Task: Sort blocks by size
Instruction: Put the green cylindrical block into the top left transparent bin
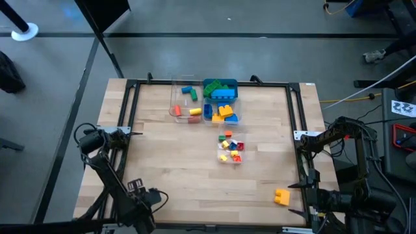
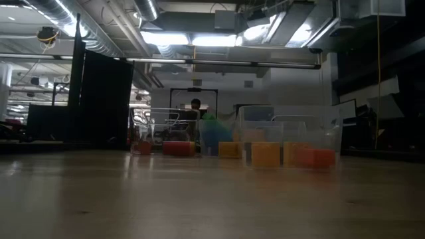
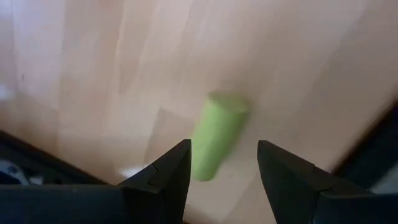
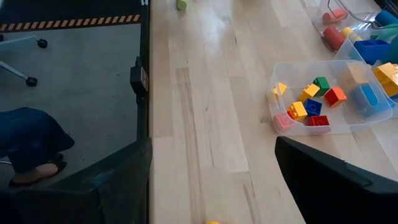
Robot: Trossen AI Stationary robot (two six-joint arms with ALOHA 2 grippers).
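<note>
left gripper (image 3: pixel 224 171) fingers parted, nothing held, over green block (image 3: pixel 214 137) | most blocks tubbed | yellow block (image 1: pixel 281 196) left near right gripper (image 4: pixel 211 186), fingers parted

No readable text, labels, brands or numbers in any view. Blocks (image 1: pixel 225 112), tubs (image 1: pixel 230 149) and the desk (image 1: pixel 182 162) carry no lettering. A white sheet (image 1: pixel 404 107) with dark marks lies off the desk's right edge, too small to read. Yellow-black hazard stripe tape (image 4: pixel 68 22) runs on the floor beside the desk in the right wrist view; it is a pattern only, no words.
</note>
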